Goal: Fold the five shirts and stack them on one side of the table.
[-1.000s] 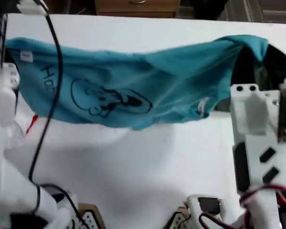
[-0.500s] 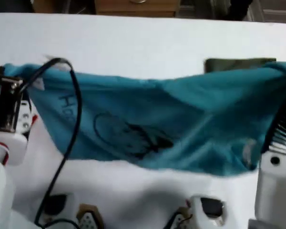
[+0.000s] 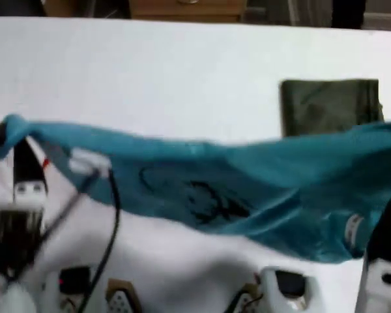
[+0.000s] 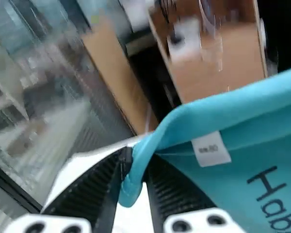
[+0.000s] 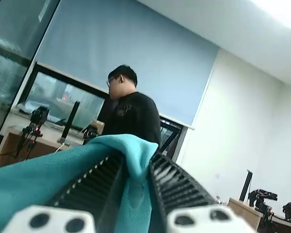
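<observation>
The teal shirt hangs stretched in the air above the white table. In the high view it runs as a long band from the left edge of the frame to the right edge, sagging lowest at the lower right.

The left gripper has its ribbed black fingers clenched on one bunched edge of the shirt, and the fabric pokes out between them. The right gripper has its fingers pinched on another fold of the same teal cloth, which rises in a small peak between them.

Just beside the left gripper's hold, a white tag is sewn into the shirt; its print is too small to read. Black hand-drawn lettering starts on the cloth next to it. In the middle of the shirt there is a black line drawing, blurred. A second white label shows on the shirt at the lower right of the high view, its print also unreadable.

A dark green shirt lies folded flat on the table at the upper right of the high view, its lower edge hidden behind the raised teal cloth. A black cable loops down at the lower left.
</observation>
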Controlling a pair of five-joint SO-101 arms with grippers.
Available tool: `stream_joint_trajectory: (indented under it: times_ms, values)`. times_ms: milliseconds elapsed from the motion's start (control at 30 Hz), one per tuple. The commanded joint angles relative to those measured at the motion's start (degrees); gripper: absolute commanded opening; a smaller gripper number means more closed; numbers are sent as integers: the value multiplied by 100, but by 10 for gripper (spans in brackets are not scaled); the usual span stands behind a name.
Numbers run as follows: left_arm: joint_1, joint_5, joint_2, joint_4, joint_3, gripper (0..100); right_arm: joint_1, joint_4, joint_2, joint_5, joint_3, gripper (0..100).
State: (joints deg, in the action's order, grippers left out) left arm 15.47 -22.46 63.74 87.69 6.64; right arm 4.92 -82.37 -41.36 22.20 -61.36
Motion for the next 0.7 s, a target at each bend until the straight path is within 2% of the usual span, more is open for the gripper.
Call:
stream_joint_trajectory:
  times_ms: [0,167,300,500,667]
  values:
    - [-44,149,422,-167,-40,25,40,-189,-13,9,-193,17]
    - [448,712,589,-123,-57,25,40,-233,-4,0,-167,17]
    - [712,862,299,-264,-400,25,40,-189,110,-123,9,17]
    - [695,862,-334,-1134,-1253,25,31,215,620,-607,1204,17]
    - [642,862,-1160,-2092,-1903,25,-101,1112,1218,-774,2611,17]
